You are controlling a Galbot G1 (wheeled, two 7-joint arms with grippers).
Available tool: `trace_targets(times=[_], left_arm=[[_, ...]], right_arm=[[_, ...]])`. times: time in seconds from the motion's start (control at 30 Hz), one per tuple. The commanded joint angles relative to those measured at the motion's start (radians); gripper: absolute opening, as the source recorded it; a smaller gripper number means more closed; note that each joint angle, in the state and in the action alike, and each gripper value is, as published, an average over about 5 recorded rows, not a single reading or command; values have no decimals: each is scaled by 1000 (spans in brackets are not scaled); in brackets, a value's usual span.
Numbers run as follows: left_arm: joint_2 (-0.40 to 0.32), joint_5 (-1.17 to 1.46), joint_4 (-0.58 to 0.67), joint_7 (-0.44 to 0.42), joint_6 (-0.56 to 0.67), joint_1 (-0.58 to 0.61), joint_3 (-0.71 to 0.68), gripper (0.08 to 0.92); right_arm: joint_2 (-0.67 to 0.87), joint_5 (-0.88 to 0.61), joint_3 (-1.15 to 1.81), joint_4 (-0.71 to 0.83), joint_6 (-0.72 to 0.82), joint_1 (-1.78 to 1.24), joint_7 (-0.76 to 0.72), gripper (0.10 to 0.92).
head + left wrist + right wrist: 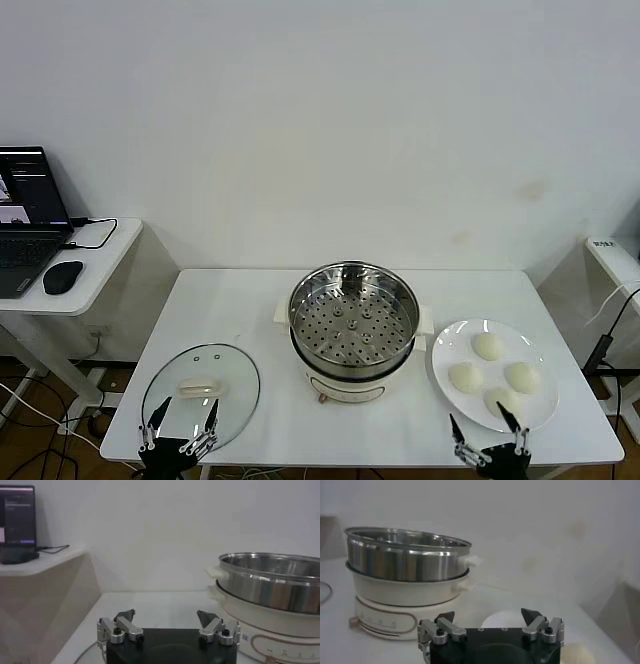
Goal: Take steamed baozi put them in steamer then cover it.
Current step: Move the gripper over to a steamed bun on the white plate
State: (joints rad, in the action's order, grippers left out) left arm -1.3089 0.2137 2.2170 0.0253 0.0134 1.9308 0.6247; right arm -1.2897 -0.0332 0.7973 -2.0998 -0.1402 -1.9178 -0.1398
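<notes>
With our right gripper spread open at the table's front edge beside the flat white plate, we should close gently on one of the four round off-white steamed baozi for the single empty steel steamer, while our open left gripper waits over the one clear glass cover.
</notes>
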Motion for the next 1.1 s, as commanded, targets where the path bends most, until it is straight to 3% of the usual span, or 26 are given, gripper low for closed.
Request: trace_targets(times=[0.03,0.27,0.5,0.9,1.1], left_arm=[[4,-52,2,1,-18,-13,-2,823],[7,-106,11,14,-75,-23,-10,823],[7,-145,28,21,-158,-37,-16,823],[4,-165,30,37,-166,-34,-3,823],[4,-168,25,40,-171,-45,-4,823]], right_arm=[[137,324,173,37,24,102,-27,823],[414,451,300,128,96,213,-162,823],[706,463,244,280,128,343,-388,823],[1023,285,-258,543,192,769,-768,823],[1024,210,-724,670,210,1192,-857,823]])
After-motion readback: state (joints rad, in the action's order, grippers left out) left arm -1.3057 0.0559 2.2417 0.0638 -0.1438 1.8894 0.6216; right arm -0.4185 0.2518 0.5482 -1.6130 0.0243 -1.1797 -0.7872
